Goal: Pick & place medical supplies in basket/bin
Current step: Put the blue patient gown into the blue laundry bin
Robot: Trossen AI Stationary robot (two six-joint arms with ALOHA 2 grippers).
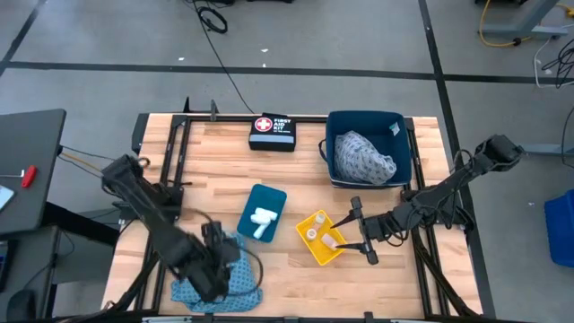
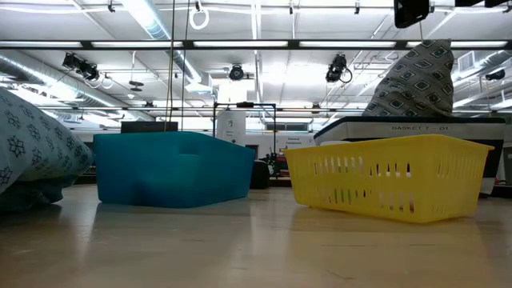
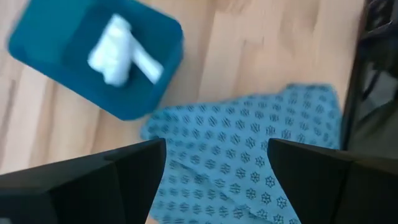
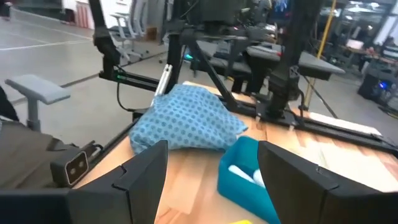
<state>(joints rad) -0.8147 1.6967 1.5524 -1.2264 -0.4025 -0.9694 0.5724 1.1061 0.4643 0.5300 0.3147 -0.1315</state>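
While the left gripper [image 1: 218, 260] hangs with jaws apart over a light-blue patterned cloth [image 1: 235, 285] at the desk's [image 1: 296, 170] near edge, the right gripper [image 1: 359, 231] waits, jaws apart and empty, beside the yellow basket [image 1: 325, 240] of vials [image 1: 314, 233]. White rolls [image 1: 261, 220] lie in the small teal bin [image 1: 262, 212]; the second cloth [image 1: 363, 156] fills the dark blue bin [image 1: 369, 119].
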